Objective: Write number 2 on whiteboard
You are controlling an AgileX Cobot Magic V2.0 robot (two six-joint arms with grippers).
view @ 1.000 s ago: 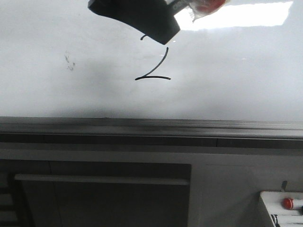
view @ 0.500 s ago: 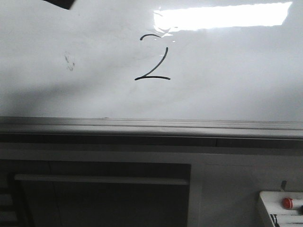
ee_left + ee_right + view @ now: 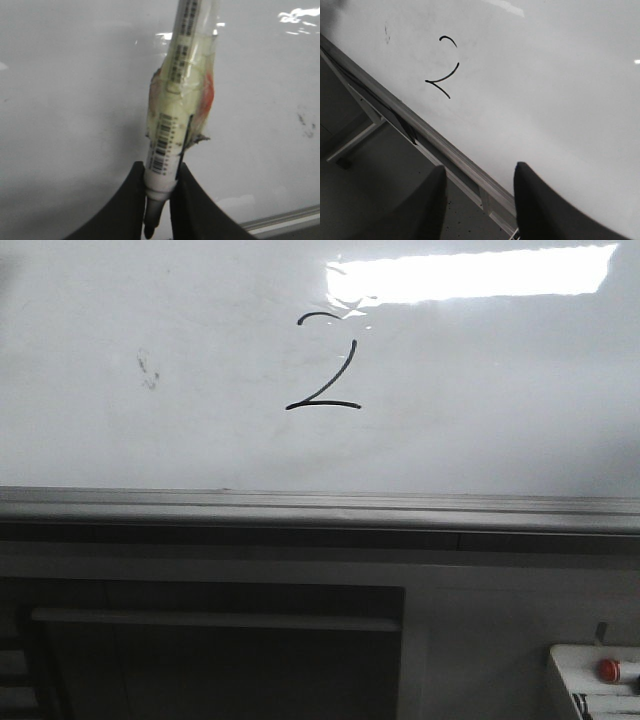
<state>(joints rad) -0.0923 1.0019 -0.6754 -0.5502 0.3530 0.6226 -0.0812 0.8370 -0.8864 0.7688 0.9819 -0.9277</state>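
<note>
The whiteboard (image 3: 480, 390) fills the upper front view, with a grey rail along its lower edge. On it is a black hand-drawn number 2 (image 3: 325, 365): a short curved top stroke, a gap, then a diagonal and flat base. It also shows in the right wrist view (image 3: 444, 67). My left gripper (image 3: 159, 172) is shut on a white marker (image 3: 177, 110) wrapped in clear tape, its black tip down between the fingers, in front of the board (image 3: 65, 100). My right gripper (image 3: 480, 172) is open and empty over the board's rail (image 3: 465, 165). Neither gripper shows in the front view.
A faint dark smudge (image 3: 147, 370) lies left of the digit. A small white tray (image 3: 595, 680) with a red-capped marker sits at the lower right. A dark cabinet (image 3: 215, 650) stands below the rail. A bright light reflection (image 3: 470, 275) crosses the board's top.
The left gripper with the marker has moved up and left, out of the front view, uncovering the top stroke of the 2. Its shadow on the board has gone.
</note>
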